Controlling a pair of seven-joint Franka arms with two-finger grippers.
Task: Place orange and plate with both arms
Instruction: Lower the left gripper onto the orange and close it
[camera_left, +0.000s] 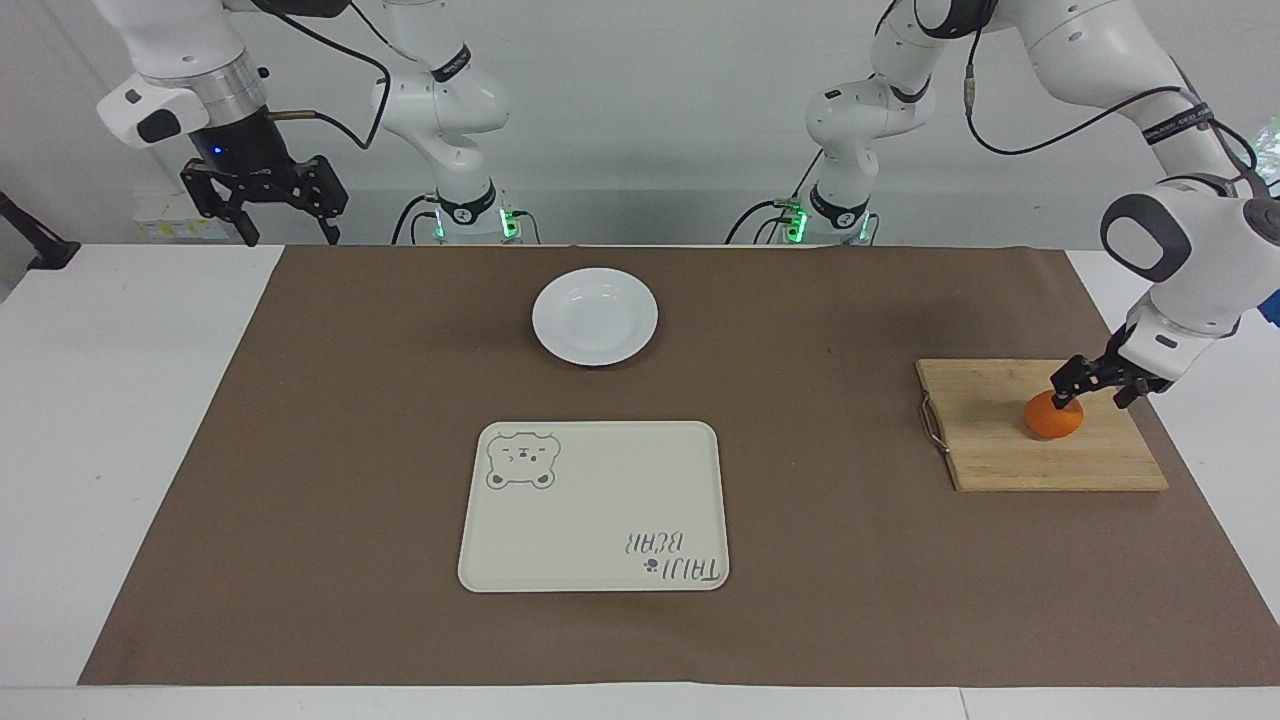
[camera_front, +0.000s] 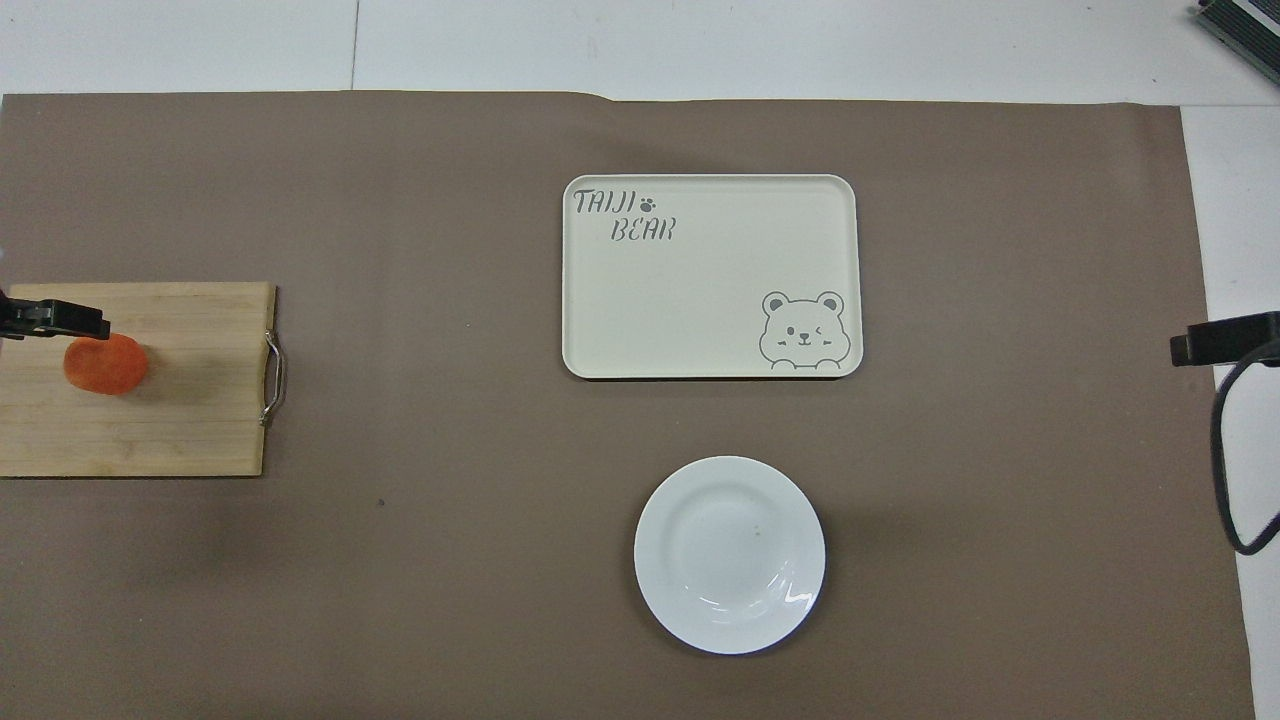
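The orange (camera_left: 1053, 420) lies on a wooden cutting board (camera_left: 990, 440) at the left arm's end of the table; it also shows in the overhead view (camera_front: 103, 364). My left gripper (camera_left: 1096, 390) is open and low over the board, with both fingertips still higher than the orange. One finger (camera_front: 60, 318) shows in the overhead view. The white plate (camera_left: 595, 316) (camera_front: 729, 554) sits empty on the brown mat near the robots. My right gripper (camera_left: 265, 212) is open and waits raised at the right arm's end.
A cream bear-print tray (camera_left: 594, 540) (camera_front: 700, 300) lies empty mid-table, farther from the robots than the plate. The cutting board (camera_front: 190, 400) has a metal handle (camera_front: 272, 378) on its side toward the table's middle. A brown mat (camera_left: 350, 450) covers most of the table.
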